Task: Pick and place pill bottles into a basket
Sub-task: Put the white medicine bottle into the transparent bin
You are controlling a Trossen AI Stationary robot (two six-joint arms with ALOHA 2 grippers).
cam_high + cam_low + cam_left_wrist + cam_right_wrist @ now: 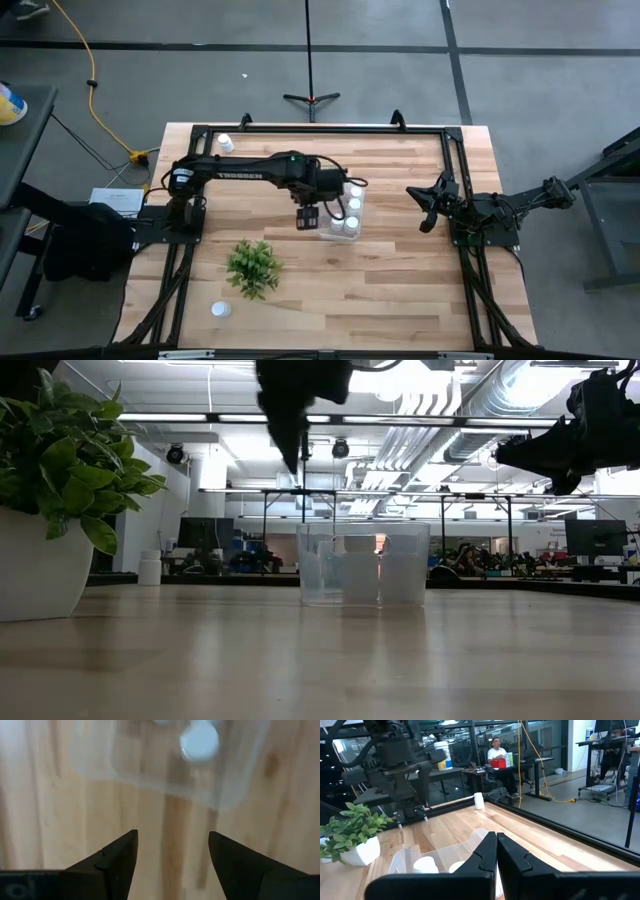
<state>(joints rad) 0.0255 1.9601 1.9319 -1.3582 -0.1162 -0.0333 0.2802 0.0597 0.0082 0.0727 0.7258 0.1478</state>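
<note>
Counting tiny white round-capped pill bottles: four sit inside the clear rounded-corner plastic basket (pixel 341 212) mid-bench, caps up (pixel 352 206), and two more stand loose on the pale wood-plank bench (pixel 400 280), one (pixel 226 144) by the far left corner and one (pixel 220 310) near the front left. Left hand (pixel 308 222) hangs over the basket's left edge, fingers (pixel 117 860) spread wide with nothing between them. Right hand (pixel 428 222) waits off at the right side, fingers pinched together, empty. One leafy green plant in a smooth white pot (pixel 252 266) sits between the basket and the front bottle.
</note>
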